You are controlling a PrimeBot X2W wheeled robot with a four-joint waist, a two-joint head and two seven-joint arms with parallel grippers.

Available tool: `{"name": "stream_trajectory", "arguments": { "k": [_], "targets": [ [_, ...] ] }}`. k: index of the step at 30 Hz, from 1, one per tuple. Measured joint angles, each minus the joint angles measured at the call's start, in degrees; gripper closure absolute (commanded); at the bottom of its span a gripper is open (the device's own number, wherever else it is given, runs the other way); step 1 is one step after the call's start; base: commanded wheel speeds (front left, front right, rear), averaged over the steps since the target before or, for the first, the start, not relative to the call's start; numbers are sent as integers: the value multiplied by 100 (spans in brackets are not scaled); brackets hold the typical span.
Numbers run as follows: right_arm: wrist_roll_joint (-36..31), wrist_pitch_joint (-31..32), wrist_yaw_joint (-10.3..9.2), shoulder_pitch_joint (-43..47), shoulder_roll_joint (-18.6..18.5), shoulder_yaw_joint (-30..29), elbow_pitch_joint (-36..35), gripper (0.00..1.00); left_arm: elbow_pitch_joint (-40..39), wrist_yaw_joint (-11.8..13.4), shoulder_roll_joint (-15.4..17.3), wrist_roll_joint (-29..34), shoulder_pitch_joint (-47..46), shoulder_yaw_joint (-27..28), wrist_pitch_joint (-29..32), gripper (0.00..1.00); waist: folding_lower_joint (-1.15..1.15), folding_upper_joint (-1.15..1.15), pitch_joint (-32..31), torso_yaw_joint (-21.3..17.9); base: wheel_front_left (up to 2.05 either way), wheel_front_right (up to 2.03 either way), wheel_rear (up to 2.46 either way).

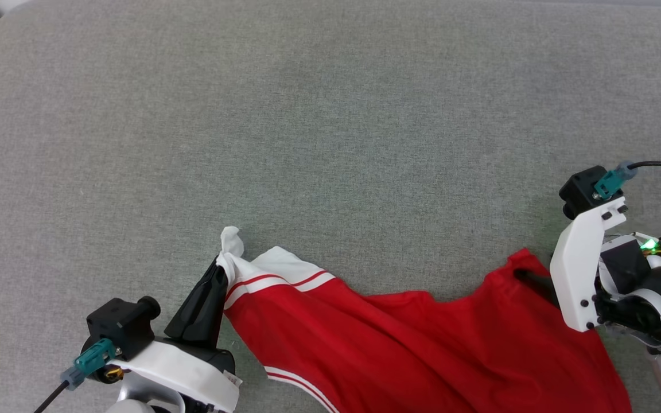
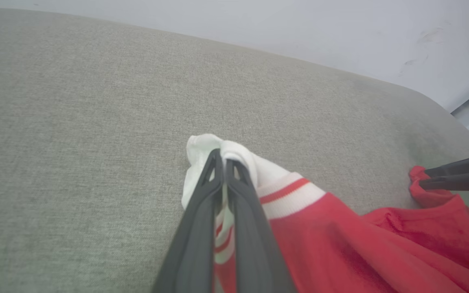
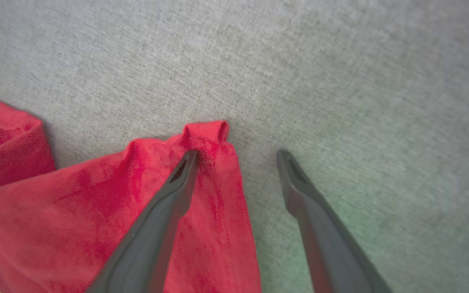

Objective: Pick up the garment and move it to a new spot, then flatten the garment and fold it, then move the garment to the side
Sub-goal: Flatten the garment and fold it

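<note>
Tightly, left jaws pinching garment [image 1: 422, 338], right jaws spread astride its corner

The right claw [image 3: 237, 154] is seen spread wide, its two dark fingers [image 3: 165, 203] set well apart. One fingertip is placed against a puckered corner of the red garment [image 3: 75, 211]. The other is seen over the bare grey fabric surface [image 3: 340, 81], just beside the garment's edge. A second red fold is seen at the left border.
</note>
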Motion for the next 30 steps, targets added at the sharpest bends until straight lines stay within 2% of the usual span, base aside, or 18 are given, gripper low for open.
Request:
{"name": "stream_trajectory", "arguments": {
  "k": [4, 5, 6, 7, 11, 15, 23, 30],
  "targets": [
    [126, 93, -2, -115, -94, 225, 192, 0, 90, -49, -47, -8, -47, -8, -32, 100, 0, 0, 47, 65, 0, 0, 0],
    [152, 118, -2, -155, -111, 270, 247, 52, 114, -65, -52, -15, -51, -10, -33, 100, 0, 0, 48, 72, 0, 0, 0],
    [169, 122, -3, -186, -121, 316, 294, 87, 138, -79, -58, -23, -56, -11, -42, 100, 0, 0, 40, 75, 0, 0, 0],
    [193, 130, -11, -214, -123, 347, 348, 100, 157, -80, -69, -23, -58, -16, -48, 100, -1, 0, 27, 76, 0, 0, 0],
    [289, 107, -10, -275, -118, 517, 543, 100, 238, -99, -81, -42, -55, -45, -48, 100, -1, 0, -81, 79, 0, 0, 0],
    [342, -167, -8, -274, -124, 550, 706, 100, 267, -94, -66, -57, -26, -29, -54, 100, 0, 0, -270, 61, 0, 0, 0],
    [54, -1106, 0, -462, -52, -14, 895, 100, 231, -47, 240, 13, -189, 154, 24, 100, 0, 0, -782, -90, 0, 0, 0],
    [-424, -1637, 0, -895, 265, -457, 1172, 100, 617, -322, 438, -40, -1241, 386, 290, 100, 0, 0, -1147, -388, 0, 0, 0]
  ]
}}
